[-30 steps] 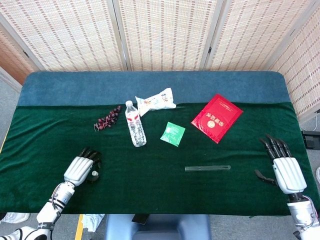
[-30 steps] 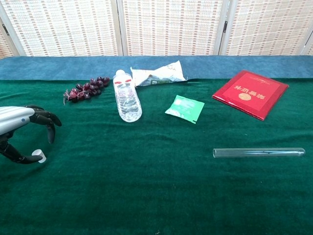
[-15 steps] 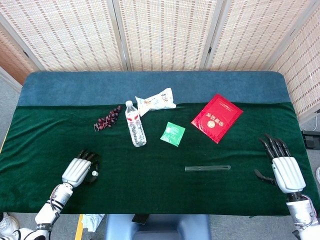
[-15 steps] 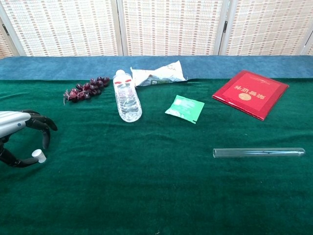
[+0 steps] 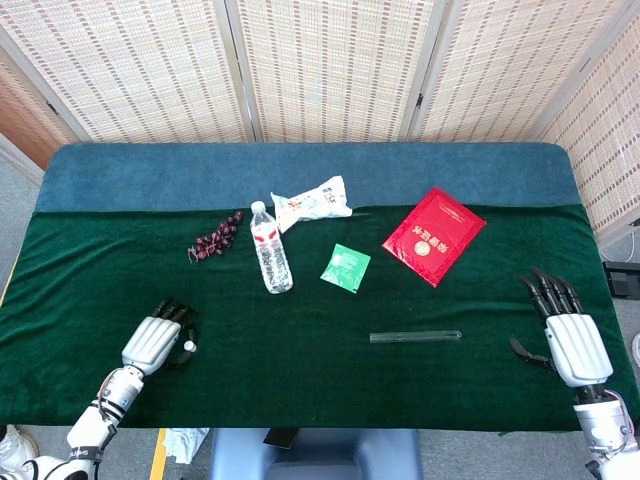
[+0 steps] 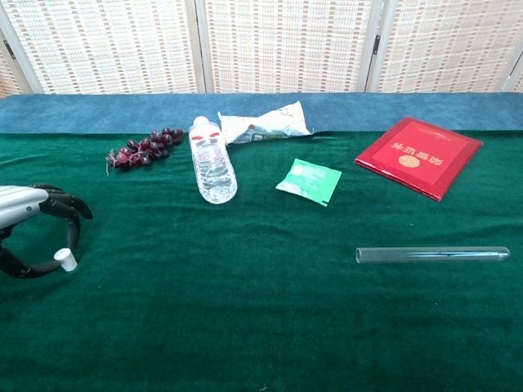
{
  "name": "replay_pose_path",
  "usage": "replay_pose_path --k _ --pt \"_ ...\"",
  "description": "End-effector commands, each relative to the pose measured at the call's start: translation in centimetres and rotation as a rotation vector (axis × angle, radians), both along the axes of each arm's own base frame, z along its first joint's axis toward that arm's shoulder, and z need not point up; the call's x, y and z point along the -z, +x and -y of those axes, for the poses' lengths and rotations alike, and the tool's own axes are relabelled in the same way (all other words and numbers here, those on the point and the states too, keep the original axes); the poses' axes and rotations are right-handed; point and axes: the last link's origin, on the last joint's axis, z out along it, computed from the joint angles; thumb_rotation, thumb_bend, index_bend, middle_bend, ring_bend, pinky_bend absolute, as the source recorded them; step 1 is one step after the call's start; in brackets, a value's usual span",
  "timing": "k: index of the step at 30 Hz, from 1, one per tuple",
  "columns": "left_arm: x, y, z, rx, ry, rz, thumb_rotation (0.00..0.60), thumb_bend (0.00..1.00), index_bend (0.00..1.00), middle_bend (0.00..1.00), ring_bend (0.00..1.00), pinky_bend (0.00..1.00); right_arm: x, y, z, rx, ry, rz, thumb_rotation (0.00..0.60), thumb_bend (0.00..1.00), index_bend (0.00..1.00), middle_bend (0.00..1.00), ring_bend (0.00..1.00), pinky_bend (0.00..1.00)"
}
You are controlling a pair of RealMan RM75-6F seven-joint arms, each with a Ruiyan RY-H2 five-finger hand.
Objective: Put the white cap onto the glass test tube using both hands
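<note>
The small white cap (image 6: 64, 260) stands on the green cloth at the far left; the head view shows the cap (image 5: 188, 346) just right of my left hand (image 5: 152, 342). My left hand (image 6: 29, 233) arches over it, fingers (image 6: 67, 214) above and thumb below, with the thumb tip against the cap. The glass test tube (image 5: 416, 336) lies flat right of centre, and in the chest view the tube (image 6: 433, 255) has its open end pointing left. My right hand (image 5: 565, 325) rests near the right edge with fingers spread, holding nothing, well right of the tube.
A water bottle (image 5: 270, 260) lies on its side mid-table, with dark grapes (image 5: 213, 238) to its left. A white snack bag (image 5: 312, 203), a green sachet (image 5: 346, 267) and a red booklet (image 5: 434, 235) lie further back. The blue table edge (image 5: 300, 165) runs behind.
My left hand has drawn slightly left and back toward the table's front edge. The cap stays where it was. The right hand and tube have not moved.
</note>
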Motion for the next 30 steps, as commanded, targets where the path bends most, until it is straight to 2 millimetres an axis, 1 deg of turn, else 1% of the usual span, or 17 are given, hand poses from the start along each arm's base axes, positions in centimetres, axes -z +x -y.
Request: replay_pose_path --k 1,7,12,18,23,27,30 --pt "0.0 -0.1 0.0 -0.003 -0.002 -0.003 0.6 0.4 0.5 0.24 0.15 0.0 0.0 0.0 0.0 0.0 0.0 0.0 0.593 0.31 0.0 0.0 0.02 0.0" --pt "0.1 -0.1 -0.2 -0.005 0.001 -0.006 0.6 0.4 0.51 0.24 0.15 0.0 0.0 -0.1 0.0 0.003 -0.001 0.001 0.592 0.31 0.0 0.0 0.02 0.0" --pt "0.2 -0.1 -0.3 -0.004 0.001 -0.006 0.6 0.41 0.54 0.24 0.15 0.0 0.0 -0.1 0.0 0.004 0.0 -0.001 0.593 0.31 0.0 0.0 0.02 0.0" --pt "-0.1 0.3 -0.4 -0.003 0.012 0.023 0.6 0.44 0.56 0.25 0.15 0.0 0.0 0.1 0.1 -0.003 0.003 -0.004 0.594 0.31 0.0 0.0 0.01 0.0" --pt "-0.3 0.4 -0.4 -0.003 0.026 0.051 0.6 0.5 0.59 0.28 0.16 0.0 0.0 0.3 0.4 -0.011 0.006 -0.005 0.594 0.31 0.0 0.0 0.01 0.0" --pt "-0.8 0.6 -0.6 -0.021 0.032 0.099 0.6 0.51 0.6 0.28 0.16 0.0 0.1 0.7 0.8 -0.02 0.011 -0.013 0.593 0.31 0.0 0.01 0.04 0.0" --pt "-2.0 1.0 -0.9 -0.023 0.057 0.139 0.6 0.52 0.6 0.28 0.16 0.0 0.2 1.7 1.7 -0.052 0.021 -0.02 0.593 0.31 0.0 0.04 0.09 0.0"
